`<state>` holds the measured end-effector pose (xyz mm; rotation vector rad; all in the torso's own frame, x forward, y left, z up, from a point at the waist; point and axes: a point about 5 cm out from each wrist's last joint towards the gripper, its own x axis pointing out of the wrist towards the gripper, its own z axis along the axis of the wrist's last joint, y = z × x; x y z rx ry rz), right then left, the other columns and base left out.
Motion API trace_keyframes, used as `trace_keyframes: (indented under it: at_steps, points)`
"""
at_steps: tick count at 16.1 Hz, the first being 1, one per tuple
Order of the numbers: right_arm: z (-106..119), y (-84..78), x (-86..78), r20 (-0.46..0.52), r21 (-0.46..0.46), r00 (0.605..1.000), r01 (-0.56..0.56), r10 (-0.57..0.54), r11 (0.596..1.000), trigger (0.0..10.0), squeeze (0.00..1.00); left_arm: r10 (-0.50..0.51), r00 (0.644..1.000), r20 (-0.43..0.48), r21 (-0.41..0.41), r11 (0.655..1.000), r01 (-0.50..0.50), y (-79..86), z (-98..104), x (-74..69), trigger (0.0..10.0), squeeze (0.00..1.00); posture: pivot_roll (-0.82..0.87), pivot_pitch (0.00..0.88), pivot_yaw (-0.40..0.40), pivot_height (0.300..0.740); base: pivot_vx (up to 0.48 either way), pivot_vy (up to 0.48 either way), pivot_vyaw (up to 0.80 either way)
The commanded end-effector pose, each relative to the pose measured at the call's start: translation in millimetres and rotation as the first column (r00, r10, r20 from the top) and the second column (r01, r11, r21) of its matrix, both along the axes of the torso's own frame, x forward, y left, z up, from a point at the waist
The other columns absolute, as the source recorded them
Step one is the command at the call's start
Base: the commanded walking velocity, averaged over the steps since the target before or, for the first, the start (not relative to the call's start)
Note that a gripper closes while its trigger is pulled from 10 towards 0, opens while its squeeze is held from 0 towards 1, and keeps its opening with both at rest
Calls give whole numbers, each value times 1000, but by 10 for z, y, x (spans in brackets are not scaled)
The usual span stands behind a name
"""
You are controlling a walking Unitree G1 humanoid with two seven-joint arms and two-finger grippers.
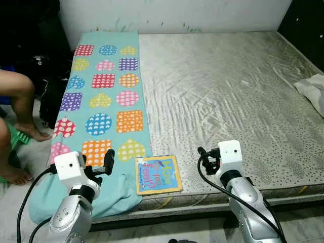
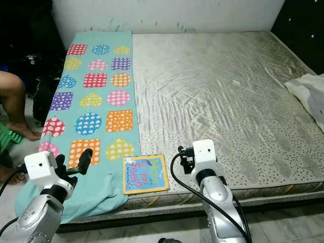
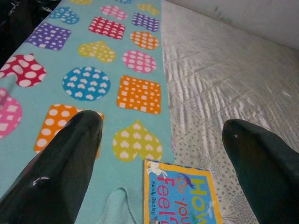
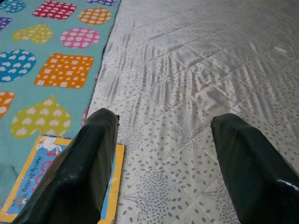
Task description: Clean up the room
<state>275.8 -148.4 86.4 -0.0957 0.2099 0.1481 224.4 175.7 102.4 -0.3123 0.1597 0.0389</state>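
Observation:
A picture book (image 1: 158, 174) with a blue cover and yellow border lies flat at the front edge of the bare mattress (image 1: 228, 91). It touches the edge of a teal blanket (image 1: 106, 96) printed with coloured hearts and squares, which covers the mattress's left strip and hangs over its front corner. My left gripper (image 1: 105, 163) hovers open over the blanket's front end, just left of the book (image 3: 180, 196). My right gripper (image 1: 206, 158) is open too, a little right of the book (image 4: 35, 179), above the mattress edge. Neither holds anything.
A person's bare legs (image 1: 17, 101) are at the left beside the bed, over a green item (image 1: 20, 136) on the floor. Dark bags (image 1: 30, 55) fill the back left corner. A white cloth (image 1: 314, 88) lies at the mattress's right edge. A wall (image 1: 172, 12) runs behind.

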Motion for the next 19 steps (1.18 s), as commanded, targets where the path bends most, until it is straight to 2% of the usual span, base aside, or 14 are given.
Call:
trace_keyframes:
  at_steps: [1, 17, 19]
  points:
    - [8, 11, 13, 2, -4, 1000, -2, 2, 1000, 10000, 0, -5, 1000, -2, 7, 1000, 5, -1, 7, 6, 10000, 0, -102, 136, -6, 740, 0, 0, 0]
    - [8, 11, 13, 2, -4, 1000, -2, 2, 1000, 10000, 0, -5, 1000, -2, 7, 1000, 5, -1, 7, 6, 10000, 0, -102, 136, -6, 740, 0, 0, 0]
    - [30, 59, 77, 28, -23, 999, -36, 36, 999, 10000, 0, 34, 999, 13, 30, 999, -35, 26, 23, 75, 10000, 0, -103, 122, -9, 720, 0, 0, 0]
